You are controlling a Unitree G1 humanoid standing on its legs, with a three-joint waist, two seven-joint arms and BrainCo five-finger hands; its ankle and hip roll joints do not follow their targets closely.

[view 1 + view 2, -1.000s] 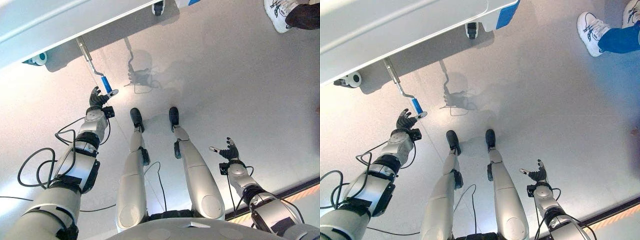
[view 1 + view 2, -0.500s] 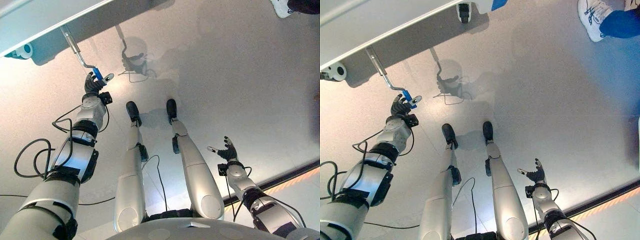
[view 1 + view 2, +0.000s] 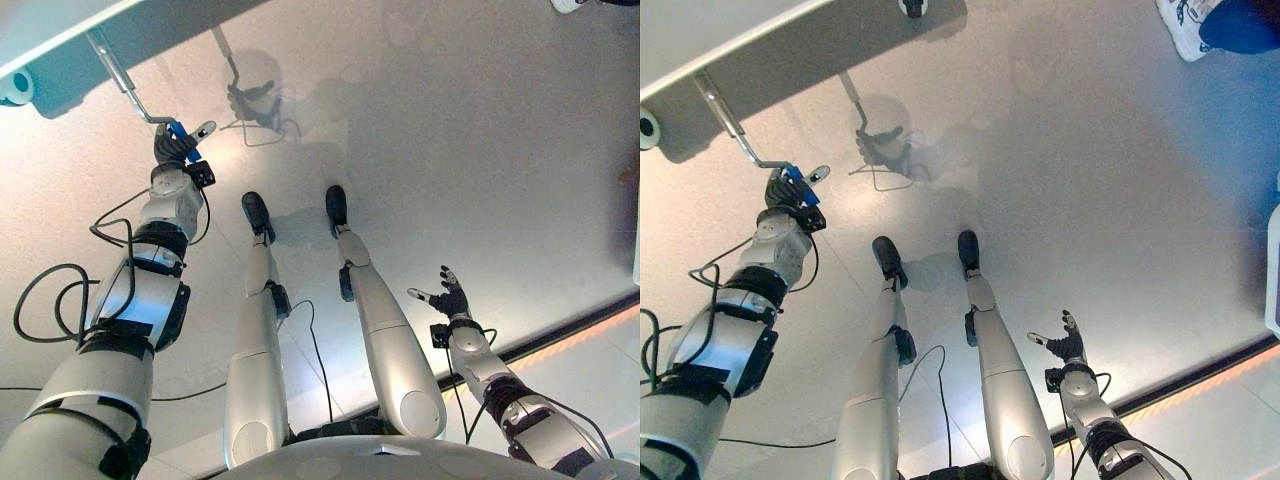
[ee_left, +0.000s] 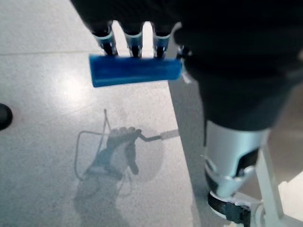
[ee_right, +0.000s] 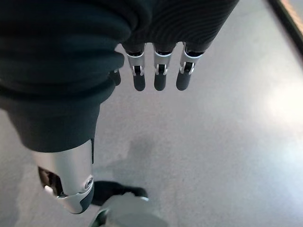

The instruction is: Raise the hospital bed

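The hospital bed's pale frame (image 3: 50,25) runs across the upper left. A metal crank rod (image 3: 115,70) slants down from it and ends in a blue handle (image 3: 180,132). My left hand (image 3: 172,152) is at that handle. In the left wrist view the blue handle (image 4: 135,70) lies across the fingers (image 4: 134,40). No fingertip wraps over it, and the thumb (image 4: 232,165) stands straight and apart. My right hand (image 3: 450,300) hangs low on the right over bare floor, fingers (image 5: 158,71) spread and holding nothing.
A bed castor (image 3: 645,125) sits at the left edge and another (image 3: 912,8) at the top. A person's white shoe (image 3: 1185,20) and blue trouser leg (image 3: 1240,25) show at the top right. A dark and orange floor strip (image 3: 590,335) runs along the lower right.
The whole view has shifted, so the bed and crank sit higher and further left. My left hand has come down and across until the handle lies against its fingers. The right hand is unchanged.
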